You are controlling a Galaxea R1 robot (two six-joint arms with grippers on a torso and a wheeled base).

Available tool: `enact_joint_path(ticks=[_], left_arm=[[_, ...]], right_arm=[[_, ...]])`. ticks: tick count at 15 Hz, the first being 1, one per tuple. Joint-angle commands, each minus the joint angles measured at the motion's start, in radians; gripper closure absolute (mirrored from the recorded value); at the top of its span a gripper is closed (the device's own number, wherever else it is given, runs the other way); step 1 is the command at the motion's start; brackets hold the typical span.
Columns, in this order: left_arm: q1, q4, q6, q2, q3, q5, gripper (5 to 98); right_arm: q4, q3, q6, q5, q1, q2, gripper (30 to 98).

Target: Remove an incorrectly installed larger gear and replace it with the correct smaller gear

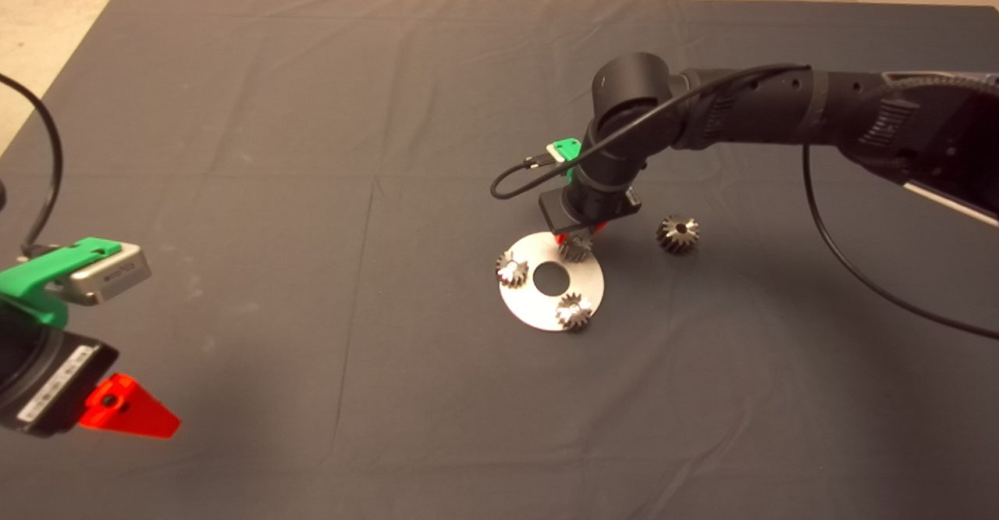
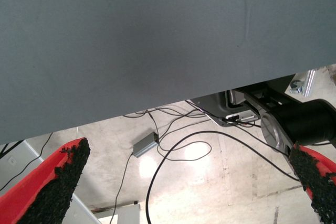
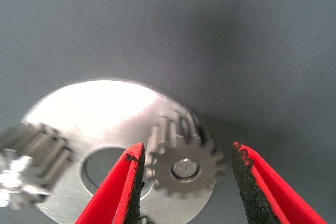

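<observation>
Looking down on the dark mat (image 1: 312, 114), we find a round silver plate (image 1: 521, 301) with a centre hole lying a little right of the middle. Three gears stand on its rim: one at about twelve o'clock, one at nine o'clock (image 1: 511, 269) and one at five o'clock (image 1: 574, 311). The twelve o'clock one is the smaller gear (image 1: 577, 247), and the right gripper (image 1: 578, 233) hangs directly over it, its arm reaching in from the three o'clock side of the mat.

From the right wrist camera we see that gripper's (image 3: 186, 182) two red fingers (image 3: 118, 192) spread, one on each side of the smaller gear (image 3: 184, 167), with a clear gap between each black pad and the teeth; nothing is being gripped. The gear sits upright on the silver plate (image 3: 100, 108) beside the centre hole, a pin showing in its bore.

The larger gear (image 1: 677, 233) lies on the bare mat off the plate, toward three o'clock from it and near the right arm.

The left gripper (image 1: 129, 411) waits at the eight o'clock edge of the mat. In its wrist view its pads (image 2: 55, 182) stand wide apart, holding nothing, with the floor and cables beyond the mat edge.
</observation>
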Motion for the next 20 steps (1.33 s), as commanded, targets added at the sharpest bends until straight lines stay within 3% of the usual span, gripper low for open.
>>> enact_joint_path(ticks=[1, 7, 9, 13, 15, 20], left_arm=[[-0.01, -0.01, 0.002, 0.003, -0.002, 0.133, 5.4], [-0.01, -0.01, 0.002, 0.002, -0.002, 0.133, 5.4], [-0.01, -0.01, 0.002, 0.002, -0.002, 0.133, 5.4], [-0.01, -0.01, 0.002, 0.003, -0.002, 0.133, 5.4], [-0.01, -0.01, 0.002, 0.003, -0.004, 0.133, 5.4], [-0.01, -0.01, 0.001, 0.002, -0.004, 0.133, 5.4]], right_arm=[[0.024, 0.013, 0.007, -0.036, 0.04, 0.008, 84.5], [0.028, 0.045, 0.008, -0.038, 0.045, -0.014, 84.5], [0.05, 0.072, 0.04, -0.038, 0.107, -0.027, 84.5], [0.068, 0.083, 0.048, -0.039, 0.159, -0.029, 80.4], [0.069, 0.085, 0.047, -0.039, 0.164, -0.029, 79.9], [0.09, 0.149, 0.063, -0.039, 0.18, -0.056, 71.0]])
